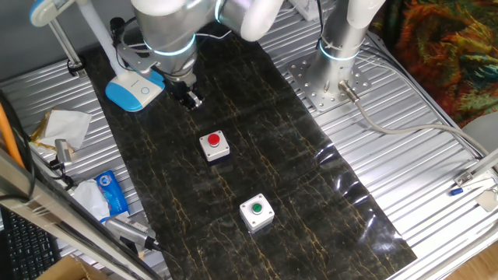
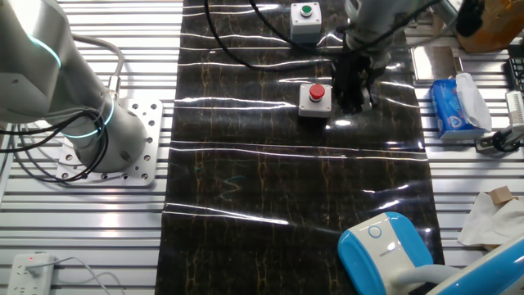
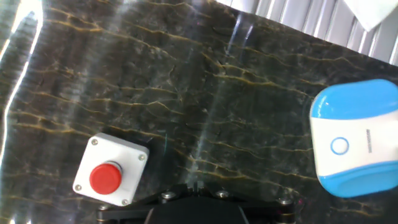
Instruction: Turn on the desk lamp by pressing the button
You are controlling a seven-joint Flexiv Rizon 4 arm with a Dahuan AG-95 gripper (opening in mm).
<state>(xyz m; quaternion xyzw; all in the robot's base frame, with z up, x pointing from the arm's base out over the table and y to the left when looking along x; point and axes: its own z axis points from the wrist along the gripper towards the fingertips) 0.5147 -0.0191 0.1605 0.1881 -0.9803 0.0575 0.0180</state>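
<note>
The desk lamp's blue base with white top plate (image 1: 132,92) sits at the mat's far left corner. It also shows in the other fixed view (image 2: 385,247) and at the right of the hand view (image 3: 356,140). Its slanted white arm rises out of frame. The button (image 3: 339,146) is a small ringed circle on the plate, also visible in both fixed views (image 1: 145,90) (image 2: 375,232). My gripper (image 1: 191,99) hangs over the mat beside the base, between it and the red push button, touching neither. The fingertips (image 3: 196,185) meet at the hand view's bottom edge, holding nothing.
A red push button on a grey box (image 1: 214,145) stands mid-mat, close to the gripper (image 2: 354,94). A green one (image 1: 256,211) stands nearer the front. A tissue pack (image 1: 111,193) and tools lie left of the mat. A second arm's base (image 1: 331,74) is bolted at the right.
</note>
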